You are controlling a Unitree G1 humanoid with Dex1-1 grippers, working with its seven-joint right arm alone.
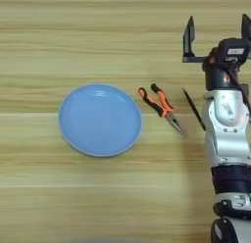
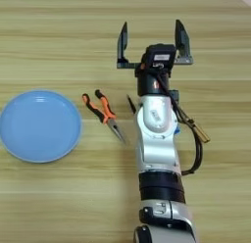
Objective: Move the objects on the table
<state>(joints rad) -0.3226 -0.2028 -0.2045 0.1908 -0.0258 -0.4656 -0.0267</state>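
While the silver forearm (image 2: 156,139) rose from the near edge of the tabletop (image 2: 59,198), its gripper (image 2: 150,38) stood at the far end of it with both black fingers (image 2: 122,41) spread wide and nothing between them. From where I stood, the arm covered much of the wood on its own side. Nearer than the gripper and just to the right of the forearm, a screwdriver with a brass-coloured handle (image 2: 198,132) lay slantwise, partly hidden behind the arm. A bit of blue (image 2: 175,131) peeked out at the forearm's right edge; I could not tell what it was. To the left of the arm, nearer than the gripper, the pliers (image 2: 104,114) with orange-and-black handles lay flat, their nose pointing toward the near side and the arm. Further left, well apart from the gripper and just beside the pliers' handles, sat a round light-blue plate (image 2: 17,141), holding nothing.
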